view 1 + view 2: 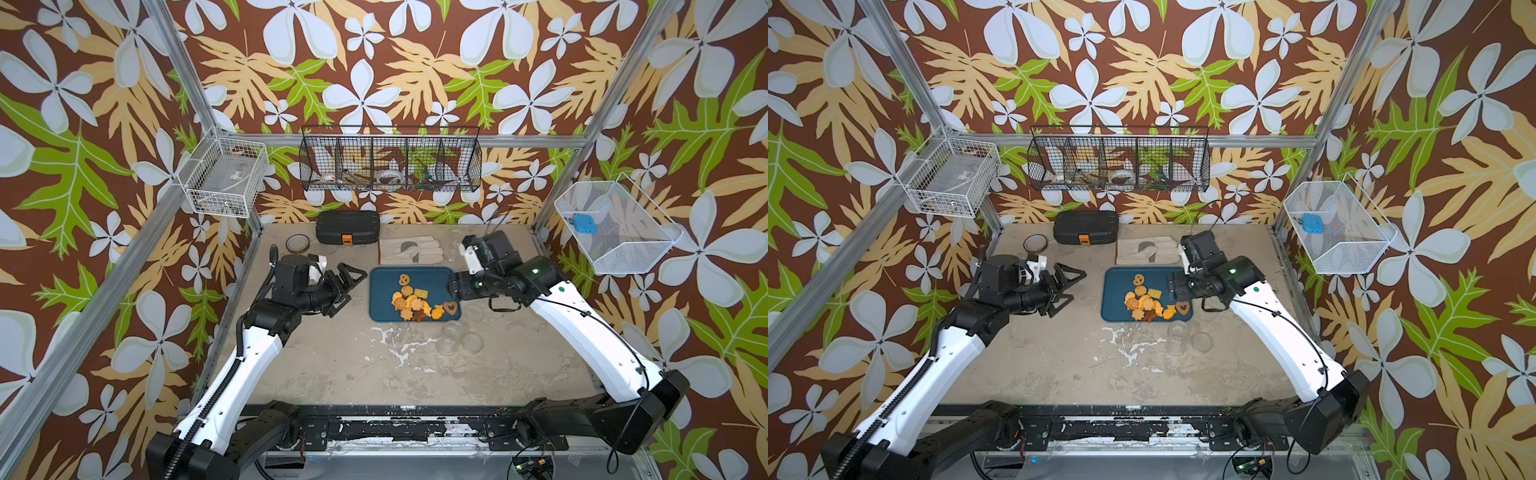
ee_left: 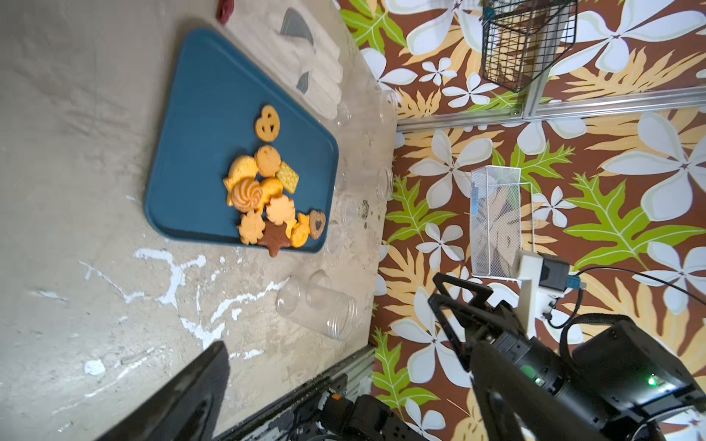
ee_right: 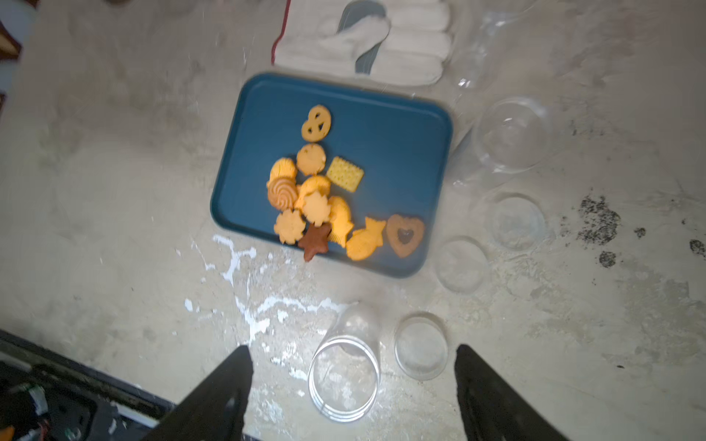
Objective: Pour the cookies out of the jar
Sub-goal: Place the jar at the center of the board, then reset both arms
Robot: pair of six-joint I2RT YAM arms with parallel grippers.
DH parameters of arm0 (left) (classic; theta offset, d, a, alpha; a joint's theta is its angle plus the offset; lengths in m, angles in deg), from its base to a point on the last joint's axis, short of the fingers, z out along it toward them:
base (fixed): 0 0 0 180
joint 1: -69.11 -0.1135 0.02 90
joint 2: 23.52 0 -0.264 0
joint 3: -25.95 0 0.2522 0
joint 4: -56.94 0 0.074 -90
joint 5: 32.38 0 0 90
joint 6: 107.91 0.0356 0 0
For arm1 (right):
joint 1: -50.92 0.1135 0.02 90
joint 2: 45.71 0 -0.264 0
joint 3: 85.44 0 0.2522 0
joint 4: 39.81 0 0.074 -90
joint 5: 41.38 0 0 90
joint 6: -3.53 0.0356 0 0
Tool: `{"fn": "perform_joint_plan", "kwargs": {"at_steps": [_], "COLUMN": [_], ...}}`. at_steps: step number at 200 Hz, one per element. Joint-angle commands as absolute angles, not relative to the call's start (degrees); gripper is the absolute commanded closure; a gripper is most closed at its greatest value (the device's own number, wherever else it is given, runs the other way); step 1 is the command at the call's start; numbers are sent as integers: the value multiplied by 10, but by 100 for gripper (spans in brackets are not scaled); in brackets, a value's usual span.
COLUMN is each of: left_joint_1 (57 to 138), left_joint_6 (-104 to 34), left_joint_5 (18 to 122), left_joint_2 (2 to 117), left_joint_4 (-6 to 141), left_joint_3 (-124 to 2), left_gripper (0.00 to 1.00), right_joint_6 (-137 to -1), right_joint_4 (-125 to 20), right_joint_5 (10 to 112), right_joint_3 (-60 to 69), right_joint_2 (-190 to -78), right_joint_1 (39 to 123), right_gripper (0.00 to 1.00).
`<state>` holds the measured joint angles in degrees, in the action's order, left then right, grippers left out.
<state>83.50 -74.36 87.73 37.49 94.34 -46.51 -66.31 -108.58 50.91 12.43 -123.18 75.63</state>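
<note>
Standing upright, jar clear of right fingers

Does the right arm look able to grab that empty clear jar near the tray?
Probably yes: the right gripper hangs open over the jar, with nothing lying between them, though the lid sits close beside it.

The cookies are showing orange-yellow, the star and heart ones brown, against a dark teal tray. The counter is showing mottled beige with white splashes; the jar is looking clear.
</note>
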Motion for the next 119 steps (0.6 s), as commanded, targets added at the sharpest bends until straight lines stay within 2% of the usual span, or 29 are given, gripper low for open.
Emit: {"fn": "perform_joint_plan", "kwargs": {"at_steps": [1, 46, 65, 86, 119], "left_joint_1": [834, 833, 834, 834, 834], "left_joint_6": [-650, -647, -649, -651, -648], "left_joint_5": [782, 662, 651, 642, 628], "left_joint_2": [384, 387, 384, 378, 357], "left_joint_4": [1026, 1029, 1031, 1036, 1003], "left_joint_3": [-505, -529, -530, -512, -454], "left_gripper": [0, 0, 0, 0, 0], "right_joint_6": [-640, -583, -577, -575, -576], "right_joint_4": [-1016, -856, -837, -832, -778], "right_joint_5": [608, 638, 656, 678, 650], "right_joint_3": [119, 19, -1, -3, -47], "right_joint_2": [-1225, -1229, -1253, -1291, -1318], "right_joint_1": [685, 551, 502, 475, 454], "right_gripper": [17, 16, 15, 15, 13]}}
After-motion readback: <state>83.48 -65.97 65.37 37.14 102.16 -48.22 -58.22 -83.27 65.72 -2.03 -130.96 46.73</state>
